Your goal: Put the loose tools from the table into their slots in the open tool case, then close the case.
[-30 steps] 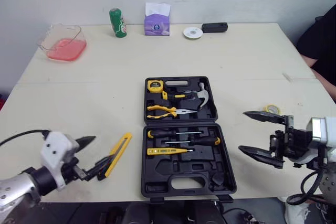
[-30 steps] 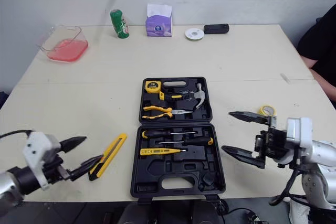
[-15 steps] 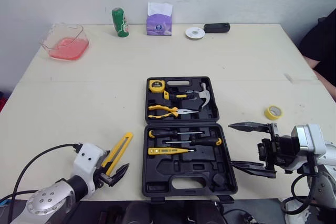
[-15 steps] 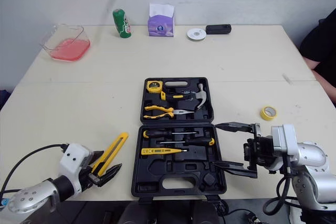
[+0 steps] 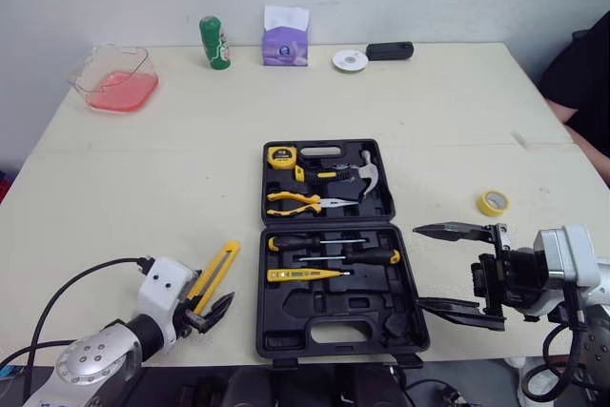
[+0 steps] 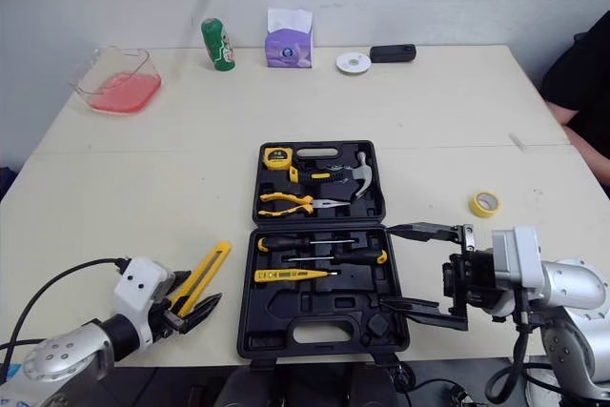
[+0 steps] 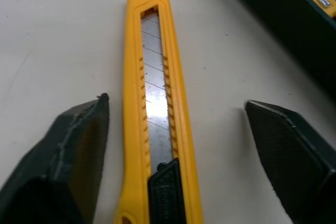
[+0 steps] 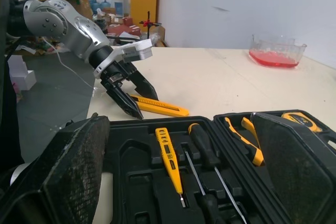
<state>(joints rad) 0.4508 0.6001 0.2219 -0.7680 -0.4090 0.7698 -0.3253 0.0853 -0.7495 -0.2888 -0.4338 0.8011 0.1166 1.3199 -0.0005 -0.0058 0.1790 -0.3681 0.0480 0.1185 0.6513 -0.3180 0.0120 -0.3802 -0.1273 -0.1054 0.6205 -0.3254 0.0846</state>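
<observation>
Black fingers of the left hand: we see them released and spread, one on each side of the utility knife, neither one clamped on it.
Utility knife: yellow, flat on the desk just left of the tool case, its black slider at the hand's end.
Right hand: also released, with its fingers wide apart at the right edge of the case's near half.
Tool case: open flat. We count screwdrivers and a yellow tester in the near half, and a tape measure, pliers and hammer in the far half.
Tape roll: yellow, on the desk right of the case, apart from the right hand.
Far edge: green can, purple tissue box.
</observation>
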